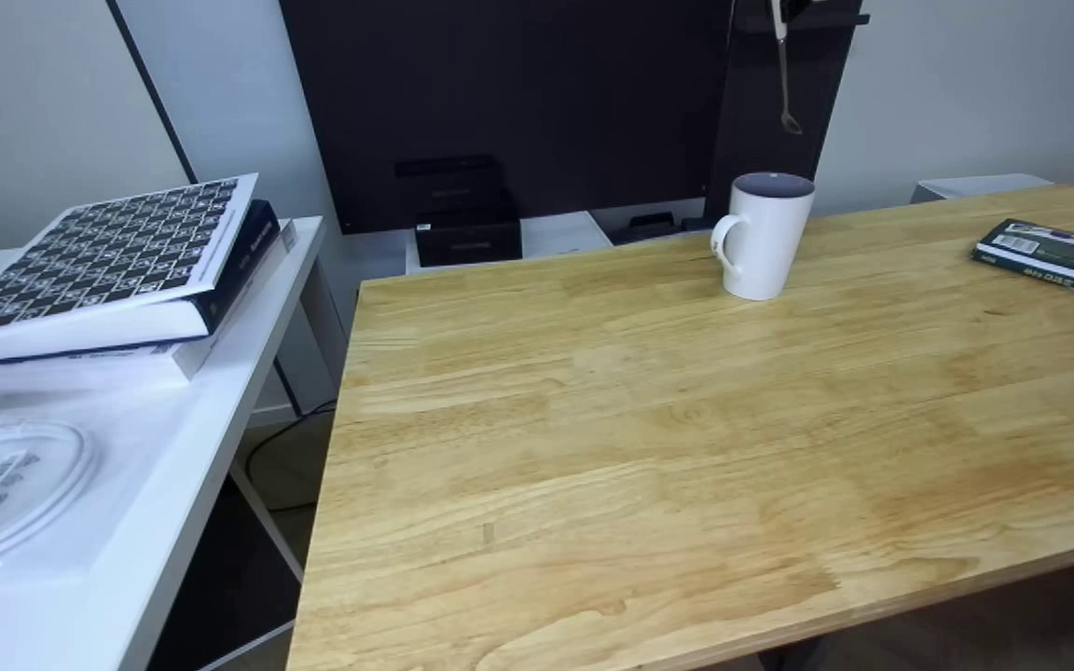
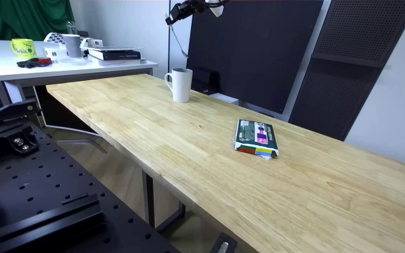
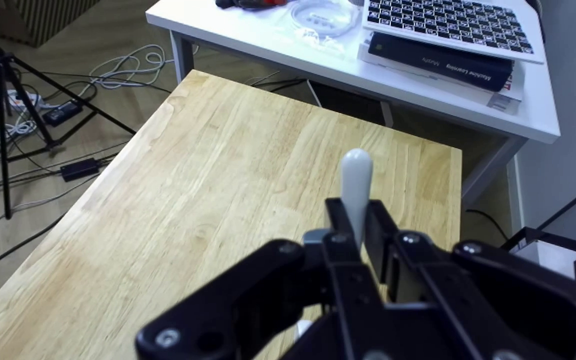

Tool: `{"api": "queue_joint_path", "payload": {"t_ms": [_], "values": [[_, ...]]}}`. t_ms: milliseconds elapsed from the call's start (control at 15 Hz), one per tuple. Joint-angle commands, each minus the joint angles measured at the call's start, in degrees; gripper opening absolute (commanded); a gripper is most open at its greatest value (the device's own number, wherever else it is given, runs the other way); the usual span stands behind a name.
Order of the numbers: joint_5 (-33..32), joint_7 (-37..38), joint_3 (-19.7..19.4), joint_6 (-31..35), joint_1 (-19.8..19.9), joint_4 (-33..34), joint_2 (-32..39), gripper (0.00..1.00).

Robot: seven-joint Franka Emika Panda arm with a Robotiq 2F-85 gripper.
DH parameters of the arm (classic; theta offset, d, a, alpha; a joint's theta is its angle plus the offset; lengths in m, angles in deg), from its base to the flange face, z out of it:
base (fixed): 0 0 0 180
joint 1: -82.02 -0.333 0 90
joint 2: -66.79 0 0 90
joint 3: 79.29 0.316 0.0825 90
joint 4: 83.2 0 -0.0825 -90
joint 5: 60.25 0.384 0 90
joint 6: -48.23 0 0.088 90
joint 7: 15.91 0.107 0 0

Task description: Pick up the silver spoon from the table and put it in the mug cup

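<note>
My gripper (image 2: 169, 21) is shut on the silver spoon (image 2: 177, 39) and holds it in the air. In the wrist view, the spoon's pale handle (image 3: 356, 180) sticks up between the two fingers (image 3: 355, 207). The spoon (image 1: 784, 84) hangs bowl-down, slightly tilted, and its bowl appears just above the mug's rim in both exterior views. The white mug cup (image 1: 765, 244) stands upright on the wooden table (image 1: 593, 447), near its far edge. The mug (image 2: 182, 86) is apart from the spoon. In the wrist view it is mostly hidden behind the gripper.
A dark green flat packet (image 2: 257, 137) lies on the table away from the mug. A white side table (image 3: 268, 30) with stacked books (image 1: 108, 270) stands beside the table's end. A dark panel (image 1: 518, 102) stands behind the mug.
</note>
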Motion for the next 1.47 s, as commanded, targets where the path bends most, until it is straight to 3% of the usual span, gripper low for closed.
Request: {"api": "queue_joint_path", "payload": {"t_ms": [0,600,1400], "values": [[0.91,1.15,-0.2,-2.23,0.37,5.7,4.53,0.03],[1.29,1.64,0.03,-2.12,0.74,10.16,9.92,0.03],[5.55,2.73,-0.33,-2.17,2.42,10.7,12.49,0.03]]}}
